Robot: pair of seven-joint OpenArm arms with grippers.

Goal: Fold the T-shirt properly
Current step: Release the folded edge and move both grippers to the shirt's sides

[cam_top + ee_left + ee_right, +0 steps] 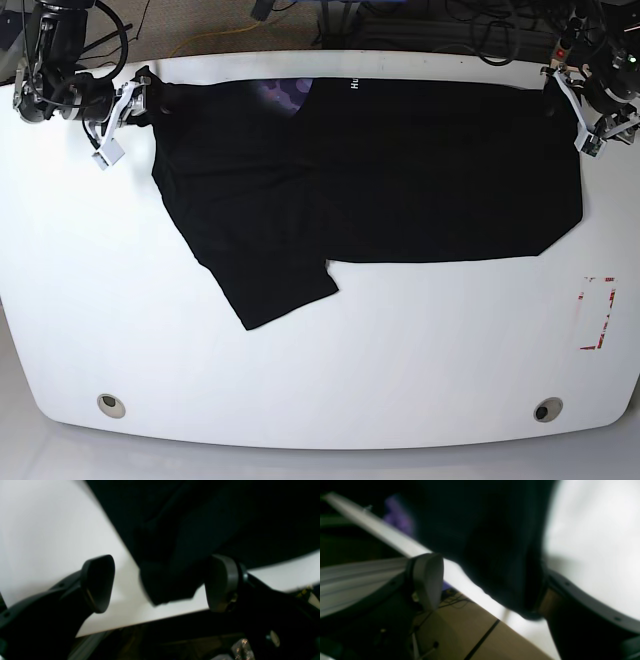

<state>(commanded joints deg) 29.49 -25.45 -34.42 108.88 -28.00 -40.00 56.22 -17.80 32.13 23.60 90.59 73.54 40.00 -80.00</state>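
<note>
The black T-shirt [400, 170] lies on the white table [320, 370], its top part folded over so only a strip of purple print [285, 95] and white letters [357, 85] shows. One sleeve [285, 290] juts toward the front. My left gripper [588, 112] sits at the shirt's far right corner; in the left wrist view it [160, 582] is open, with a cloth corner [170, 587] between its jaws. My right gripper [122, 112] is at the far left corner, open [486, 587], with a cloth fold [500, 575] hanging between its fingers.
The table's far edge runs right behind both grippers, with cables [480, 30] beyond it. A red and white marker [598, 312] lies near the right edge. Two round holes [111, 405] [546, 410] sit near the front edge.
</note>
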